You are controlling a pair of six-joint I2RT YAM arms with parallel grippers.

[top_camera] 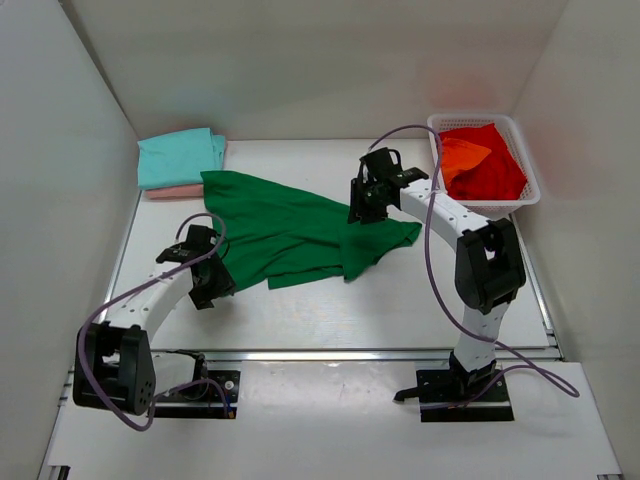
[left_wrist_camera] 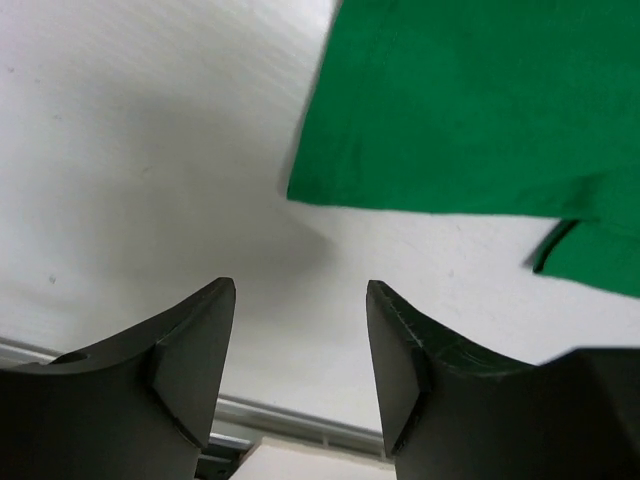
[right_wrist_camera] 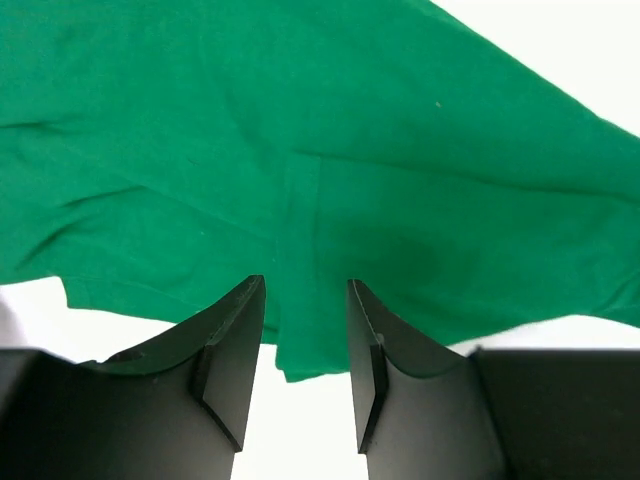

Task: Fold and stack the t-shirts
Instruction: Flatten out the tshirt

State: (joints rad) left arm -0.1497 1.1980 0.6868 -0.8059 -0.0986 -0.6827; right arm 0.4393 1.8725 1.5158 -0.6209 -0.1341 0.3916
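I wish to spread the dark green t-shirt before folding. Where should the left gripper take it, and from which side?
Take the near-left corner of the dark green t-shirt, coming low from the left. That corner lies flat with bare table around it, straight ahead of the open left gripper, so a finger can probably slide under.

The dark green t-shirt (top_camera: 290, 230) is one solid colour, with no print or stripe, on a plain white counter (top_camera: 330, 320). At the far left, a teal t-shirt (top_camera: 178, 156) and a pale pink t-shirt (top_camera: 172, 192) are both plain. At the far right, a white lattice basket (top_camera: 495, 203) shows a red t-shirt (top_camera: 497, 172) and an orange t-shirt (top_camera: 462, 155). The left claw (left_wrist_camera: 300, 340) and right claw (right_wrist_camera: 305, 340) are matt black. The left arm (top_camera: 150, 300) and right arm (top_camera: 440, 208) are white with black joints, and the cables (top_camera: 432, 270) are greyish purple.
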